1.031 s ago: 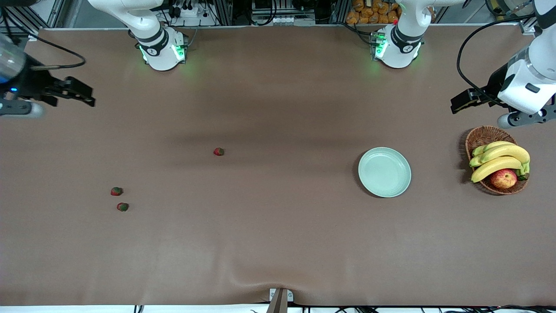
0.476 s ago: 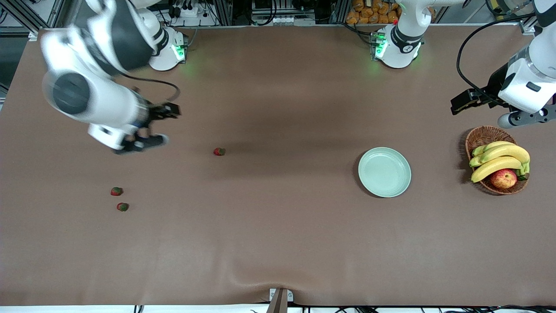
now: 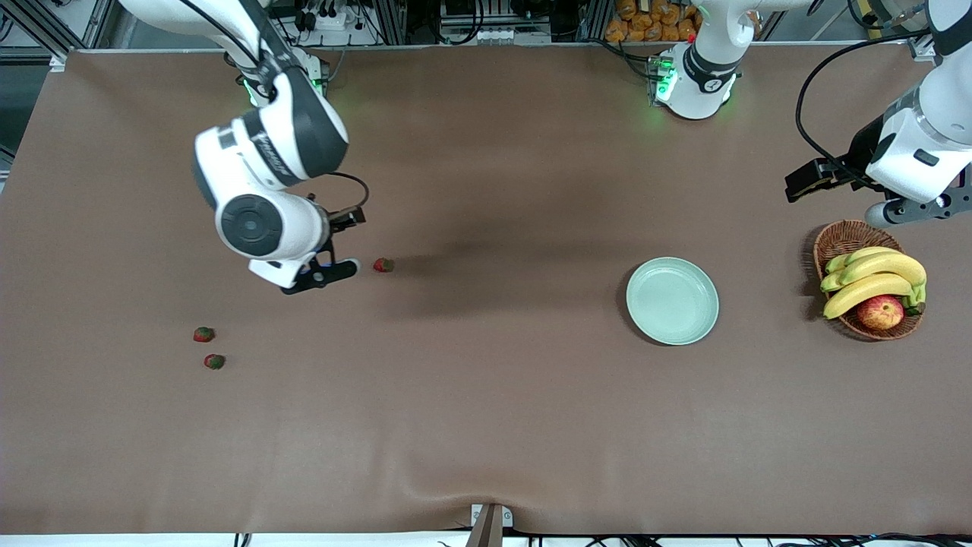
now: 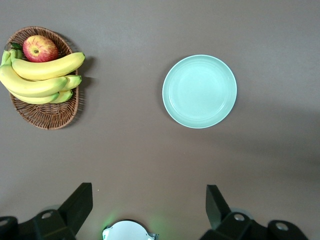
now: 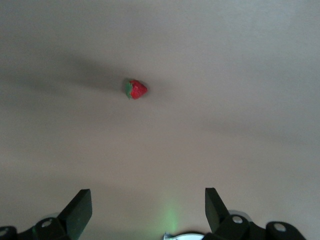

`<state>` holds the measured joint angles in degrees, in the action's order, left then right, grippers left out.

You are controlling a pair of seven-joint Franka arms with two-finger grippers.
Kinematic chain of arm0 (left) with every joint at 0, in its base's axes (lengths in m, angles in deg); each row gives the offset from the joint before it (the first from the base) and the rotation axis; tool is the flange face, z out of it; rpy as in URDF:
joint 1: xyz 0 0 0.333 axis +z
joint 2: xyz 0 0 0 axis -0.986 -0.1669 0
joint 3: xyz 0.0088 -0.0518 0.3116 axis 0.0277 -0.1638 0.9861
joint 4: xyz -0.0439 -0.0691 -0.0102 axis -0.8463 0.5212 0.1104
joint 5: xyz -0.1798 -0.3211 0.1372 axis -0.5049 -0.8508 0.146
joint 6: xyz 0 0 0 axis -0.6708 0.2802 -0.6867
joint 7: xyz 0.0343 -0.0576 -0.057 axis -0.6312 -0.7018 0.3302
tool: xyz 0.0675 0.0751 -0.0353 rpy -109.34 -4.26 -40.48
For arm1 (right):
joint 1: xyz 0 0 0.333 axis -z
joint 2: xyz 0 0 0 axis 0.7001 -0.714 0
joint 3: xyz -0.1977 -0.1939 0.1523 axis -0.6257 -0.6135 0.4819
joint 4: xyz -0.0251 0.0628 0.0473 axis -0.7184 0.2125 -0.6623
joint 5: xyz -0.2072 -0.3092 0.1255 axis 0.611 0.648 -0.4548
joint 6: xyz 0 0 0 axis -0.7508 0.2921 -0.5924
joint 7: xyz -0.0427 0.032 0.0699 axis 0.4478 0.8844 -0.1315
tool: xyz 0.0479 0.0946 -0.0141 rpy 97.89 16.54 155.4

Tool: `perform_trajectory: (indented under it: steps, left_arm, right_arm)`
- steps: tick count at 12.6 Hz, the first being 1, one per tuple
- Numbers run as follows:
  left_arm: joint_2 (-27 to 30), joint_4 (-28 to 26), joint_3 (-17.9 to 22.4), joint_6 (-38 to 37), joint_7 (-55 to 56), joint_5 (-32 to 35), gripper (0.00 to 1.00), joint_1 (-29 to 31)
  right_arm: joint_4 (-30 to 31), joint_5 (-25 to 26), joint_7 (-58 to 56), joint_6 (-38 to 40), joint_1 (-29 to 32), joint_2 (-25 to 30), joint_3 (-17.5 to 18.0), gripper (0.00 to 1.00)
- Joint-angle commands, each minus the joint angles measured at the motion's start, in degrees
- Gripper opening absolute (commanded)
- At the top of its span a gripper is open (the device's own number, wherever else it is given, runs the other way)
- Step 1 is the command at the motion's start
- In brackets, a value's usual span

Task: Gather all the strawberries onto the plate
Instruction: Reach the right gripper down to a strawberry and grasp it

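Brown table cloth carries three strawberries: one (image 3: 383, 265) mid-table, two (image 3: 203, 334) (image 3: 214, 362) nearer the camera toward the right arm's end. Right claw (image 3: 334, 247), open and empty, has swung in beside the mid-table berry. Left claw (image 3: 805, 178) waits open above bare table. Plate (image 3: 672, 301) lies empty.

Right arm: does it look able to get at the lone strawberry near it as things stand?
Probably yes. The right gripper hangs open just beside that strawberry, toward the right arm's end of the table, and the right wrist view shows only bare table between them. Nothing blocks it.
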<state>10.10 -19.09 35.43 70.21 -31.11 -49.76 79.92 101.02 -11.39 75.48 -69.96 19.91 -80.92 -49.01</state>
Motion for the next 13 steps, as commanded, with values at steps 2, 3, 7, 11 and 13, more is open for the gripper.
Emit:
perform_trajectory:
  steps: [2,3,7,11,13]
  left_arm:
    - [0.4,-0.7,-0.1,1.4,-1.5,-1.2,1.00,0.6]
    - [0.4,-1.0,0.0,1.4,-1.5,-1.2,1.00,0.6]
    - [0.5,-2.3,-0.1,2.2,-1.5,-1.2,1.00,0.6]
    - [0.5,-2.7,-0.1,2.2,-1.5,-1.2,1.00,0.6]
    - [0.5,-2.8,0.0,2.3,-1.5,-1.2,1.00,0.6]
  right_arm:
    - [7.9,-0.7,0.8,-13.5,-3.4,-0.8,-0.7,1.00]
    - [8.1,-0.7,1.9,-16.3,-3.5,-2.5,-0.7,1.00]
    - [10.3,-0.7,7.0,-26.5,-5.0,-6.5,-0.6,1.00]
    - [15.3,-0.7,11.4,-34.8,-5.9,-7.3,-0.7,1.00]
    - [17.0,-0.7,11.8,-36.5,-5.4,-7.4,-0.7,1.00]
